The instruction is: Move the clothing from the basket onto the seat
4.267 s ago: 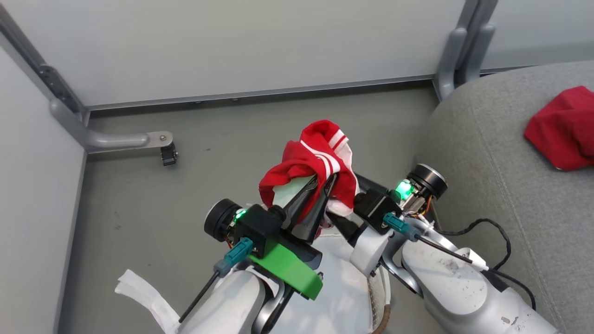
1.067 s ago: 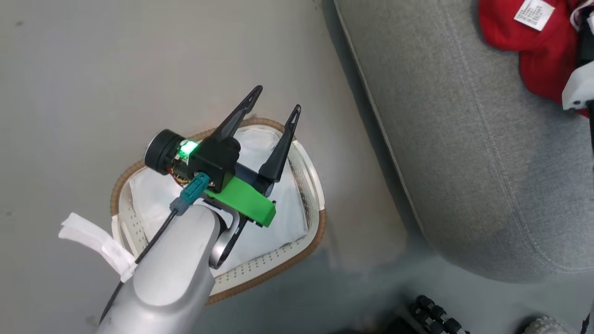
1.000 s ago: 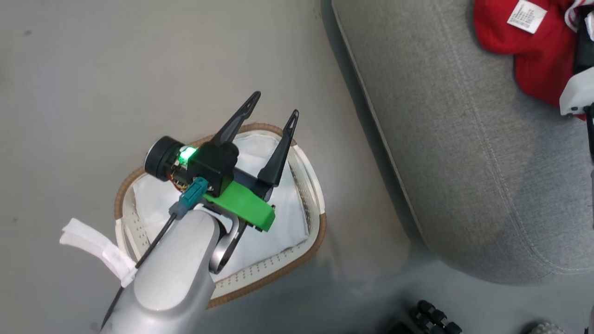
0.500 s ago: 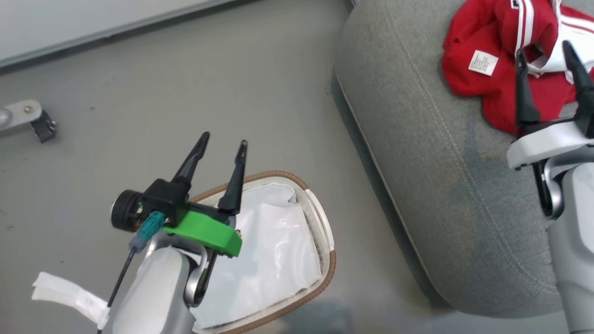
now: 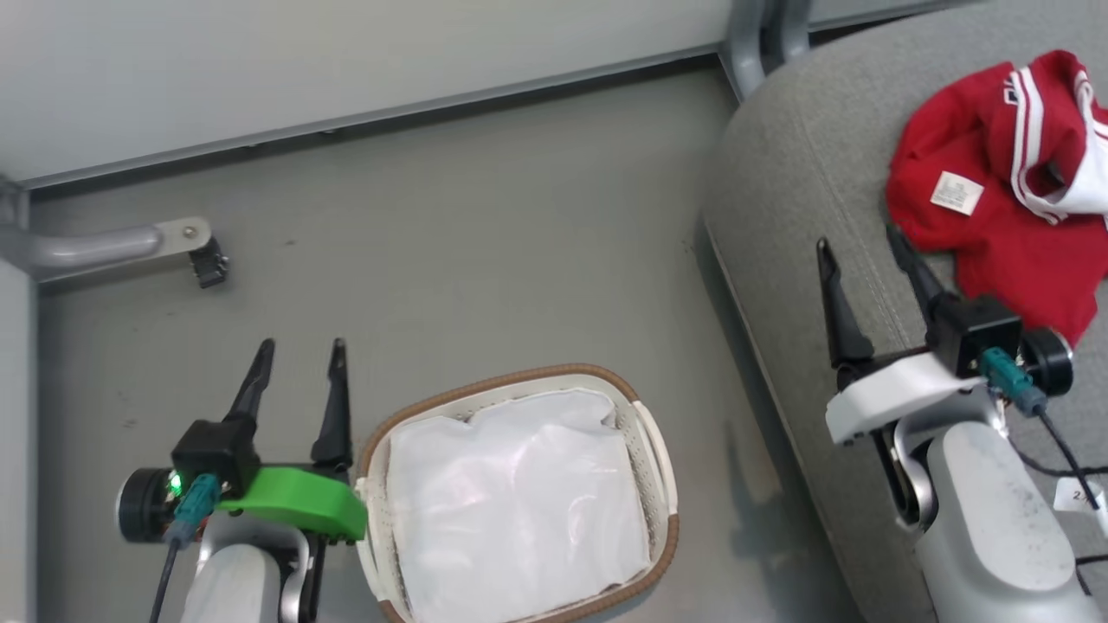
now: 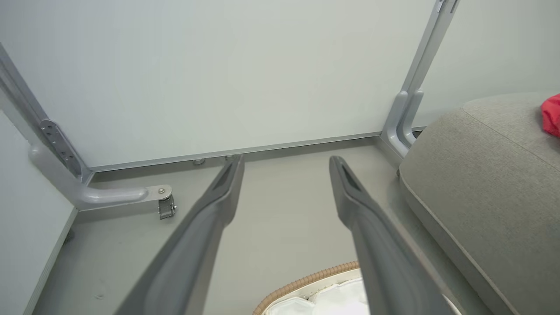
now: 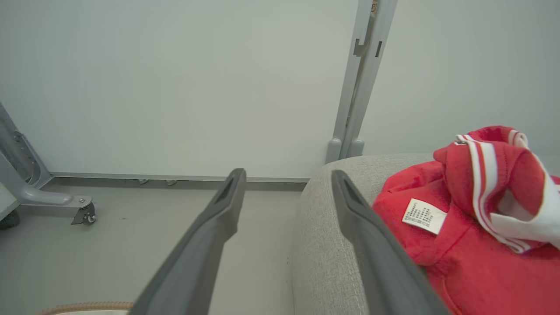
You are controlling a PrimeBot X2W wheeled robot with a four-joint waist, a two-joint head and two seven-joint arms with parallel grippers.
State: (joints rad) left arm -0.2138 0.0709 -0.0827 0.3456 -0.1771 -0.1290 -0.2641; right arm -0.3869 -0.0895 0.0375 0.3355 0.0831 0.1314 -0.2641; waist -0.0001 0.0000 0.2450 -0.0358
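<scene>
As the clothing (image 5: 995,208) lies in a red heap on the seat (image 5: 822,173), near the cushion's back corner, I read it from the head view first. A small white label (image 5: 956,192) faces up on the plain red fabric. The white-striped part with its white panel sits at the heap's far right. My right wrist view shows the same heap (image 7: 472,245), with the striped fold raised above the rest.

My right gripper (image 5: 857,239) hangs over the seat's rounded edge, just beside the heap's near-left side. Its fingers are spread wide with nothing between them. The finger nearer the fabric comes very close to the red edge, and I cannot tell whether it touches. In the right wrist view the spread fingers (image 7: 227,205) frame the cushion's back corner and the floor.

The basket (image 5: 485,391) stands on the grey floor (image 5: 485,216), apart from the seat. Its white liner (image 5: 511,510) covers the inside, and its brown rim runs round the top.

My left gripper (image 5: 302,344) hangs just left of the basket, over the floor. Its fingers are parted too, gripping nothing. A caster (image 5: 209,262) on a grey frame leg stands near the wall beyond it.
</scene>
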